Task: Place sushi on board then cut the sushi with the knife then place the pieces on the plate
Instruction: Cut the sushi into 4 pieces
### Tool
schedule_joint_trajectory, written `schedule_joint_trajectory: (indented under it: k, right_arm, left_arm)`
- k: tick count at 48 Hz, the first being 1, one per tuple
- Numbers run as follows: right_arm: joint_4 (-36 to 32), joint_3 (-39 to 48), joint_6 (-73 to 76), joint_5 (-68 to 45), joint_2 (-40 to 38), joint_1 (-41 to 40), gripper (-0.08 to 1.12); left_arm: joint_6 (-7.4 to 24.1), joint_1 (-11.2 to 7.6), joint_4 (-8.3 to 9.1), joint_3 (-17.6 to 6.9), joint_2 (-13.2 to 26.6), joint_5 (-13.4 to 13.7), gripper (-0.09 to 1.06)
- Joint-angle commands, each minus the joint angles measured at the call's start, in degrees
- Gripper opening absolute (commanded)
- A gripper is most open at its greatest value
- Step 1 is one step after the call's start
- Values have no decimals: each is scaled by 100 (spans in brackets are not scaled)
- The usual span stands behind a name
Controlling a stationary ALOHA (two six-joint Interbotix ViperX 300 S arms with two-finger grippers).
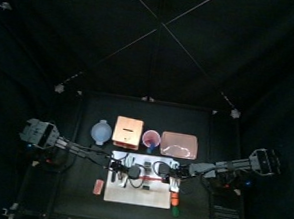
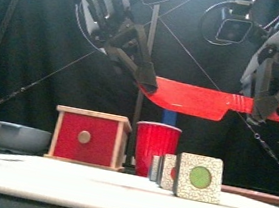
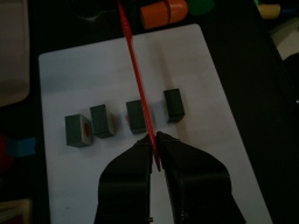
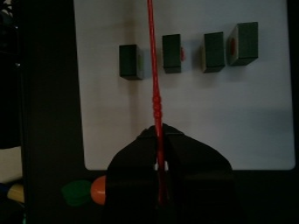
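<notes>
Holding entry: red toy knife (image 2: 197, 99), carried level above the white cutting board (image 2: 87, 190), blade pointing left, handle right, well clear of the sushi below.

- Left gripper (image 2: 143, 79): jaws pressed together on the blade's tip end; the left wrist view shows the blade edge-on between them.
- Right gripper (image 2: 255, 108): jaws clamped on the knife's handle.
- Sushi pieces (image 3: 136, 115): four dark green blocks, separated, standing in a row across the middle of the board with small gaps between them. In the front view the nearest piece (image 2: 200, 178) shows a pale face with a green centre.
- Wooden box (image 2: 89, 138), red drawer front: beyond the board, left of centre.
- Red cup (image 2: 157, 143): just right of the box, behind the sushi.
- Blue-grey bowl (image 2: 19, 137): left of the box.
- Pink tray (image 1: 178, 144): far side, right of the cup, nothing seen on it.
- Orange toy food (image 3: 167, 10): on the table just off one end of the board.
</notes>
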Motion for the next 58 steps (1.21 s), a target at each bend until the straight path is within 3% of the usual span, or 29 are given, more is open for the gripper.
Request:
schedule_joint_trajectory:
  k: [1,24,32,39,44,58]
  right_arm:
    - [-53,-158,-35,-26,-299,-97,37]
    - [-211,316,-26,44,-1020,-316,37]
    - [-70,563,-9,475,-1485,-343,37]
    - [360,791,53,888,-1951,-308,37]
    - [686,984,229,1187,-2285,-299,37]
    - [844,1239,914,2171,-3111,-229,39]
  left_arm:
    - [9,149,18,-44,-193,-325,56]
    - [18,193,26,132,-448,-501,73]
    - [9,193,18,334,-650,-791,74]
    - [9,211,18,642,-817,-1266,74]
    - [18,211,18,809,-870,-1459,74]
    - [9,237,0,949,-896,-1538,74]
